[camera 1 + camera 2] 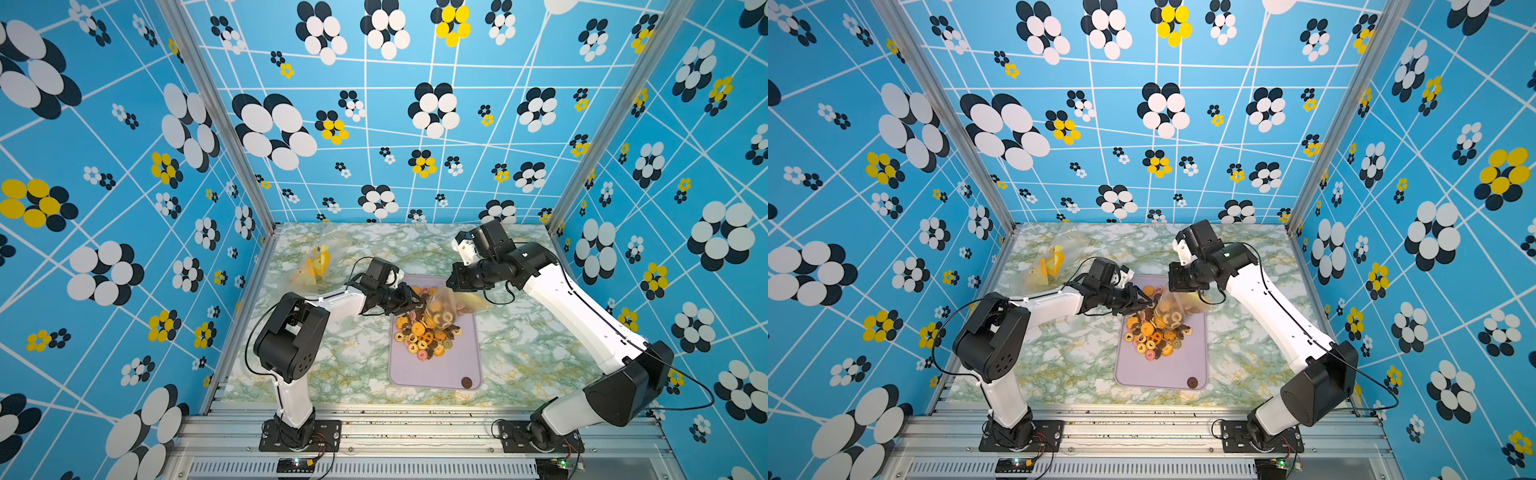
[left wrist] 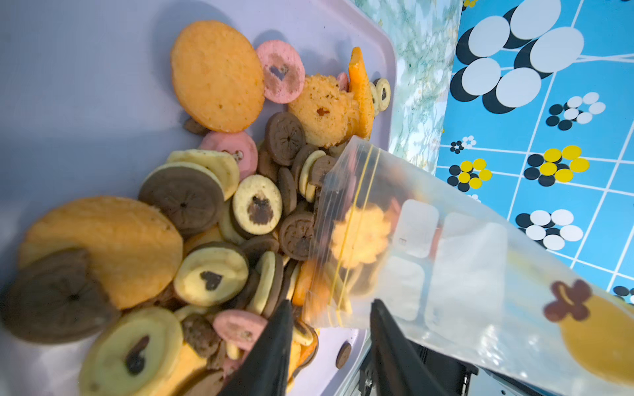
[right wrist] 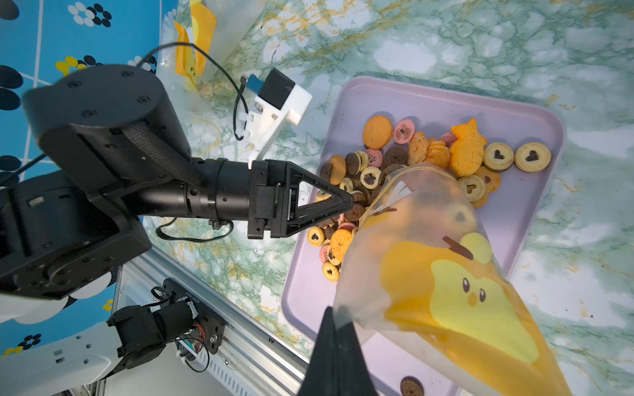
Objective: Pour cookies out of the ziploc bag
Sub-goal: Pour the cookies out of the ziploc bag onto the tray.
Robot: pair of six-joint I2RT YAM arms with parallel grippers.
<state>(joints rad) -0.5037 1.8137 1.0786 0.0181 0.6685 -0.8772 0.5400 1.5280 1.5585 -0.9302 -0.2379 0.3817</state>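
Marbled green surface (image 1: 340,365) carries a lilac tray (image 1: 415,374). Nearest the robot's base, well short of both pincers, one brown cookie (image 1: 466,382) lies alone in the tray's corner. Farther in, the cookies (image 1: 419,332) lie heaped on the tray, just below and ahead of the left pincer (image 2: 331,305). Its jaws stand apart, with the zip edge of the bag (image 2: 463,260) just ahead of the gap and, as far as I can see, not gripped. The bag hangs mouth-down over the heap, its bottom corner clamped in the right pincer (image 3: 331,317), jaws tight together on the film.

The pour looks mostly done. Most cookies are out on the tray, but a cluster shows through the film close to the mouth, so a further lift or shake probably remains.

No brand or words can be read. The bag bears a yellow chick, a brown clover shape and blank white panels, and some cookies carry dark hearts. Well beyond the left pincer a second bag (image 1: 316,266) lies near the blue flowered walls (image 1: 415,124).
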